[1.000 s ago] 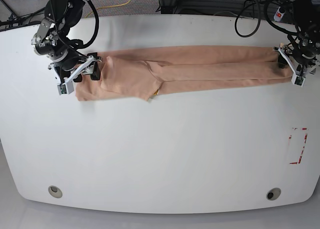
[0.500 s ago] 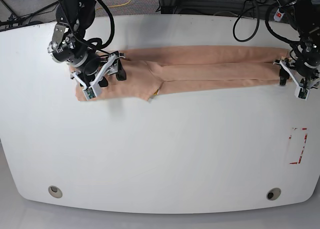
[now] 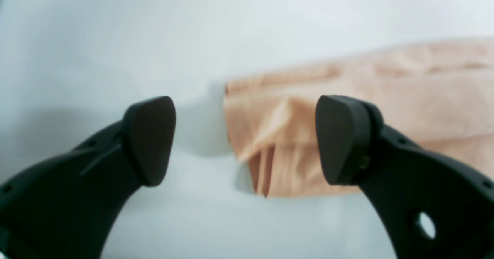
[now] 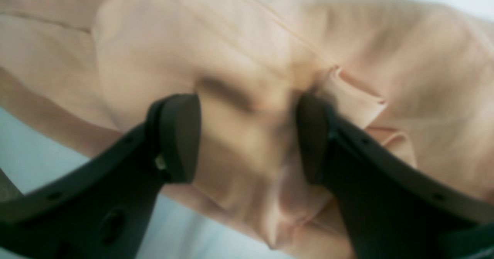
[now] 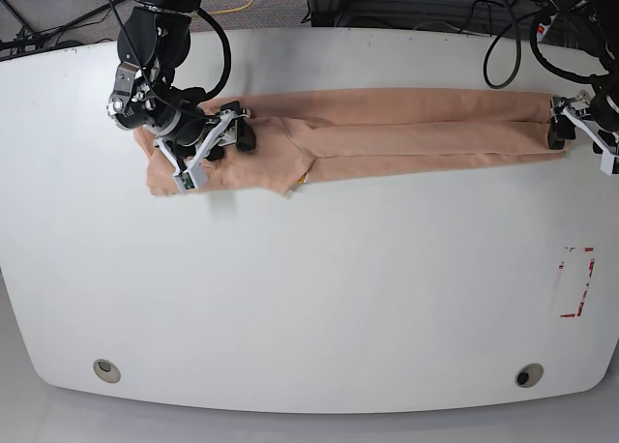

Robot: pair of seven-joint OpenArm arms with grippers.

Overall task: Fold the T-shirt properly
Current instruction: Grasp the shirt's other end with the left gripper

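The peach T-shirt (image 5: 387, 133) lies folded lengthwise into a long narrow strip across the far half of the white table (image 5: 309, 298). A sliver of yellow (image 5: 303, 179) peeks from under its front edge. My right gripper (image 5: 230, 145) hovers over the wider sleeve end on the base view's left. In the right wrist view its jaws (image 4: 247, 135) stand open above rumpled shirt cloth (image 4: 247, 50). My left gripper (image 5: 578, 138) sits just off the strip's other end, open. In the left wrist view the shirt's layered end (image 3: 278, 143) lies on the table behind the gap of this gripper (image 3: 245, 139), not pinched.
A red-marked rectangle (image 5: 577, 281) is taped near the table's right edge. Two round holes (image 5: 106, 370) (image 5: 529, 375) sit near the front edge. Cables (image 5: 484, 37) hang behind the table's back edge.
My right gripper slid from the shirt's left tip rightward onto the sleeve area. My left gripper drew back off the shirt's other end and spread its jaws wider. The shirt stayed put.
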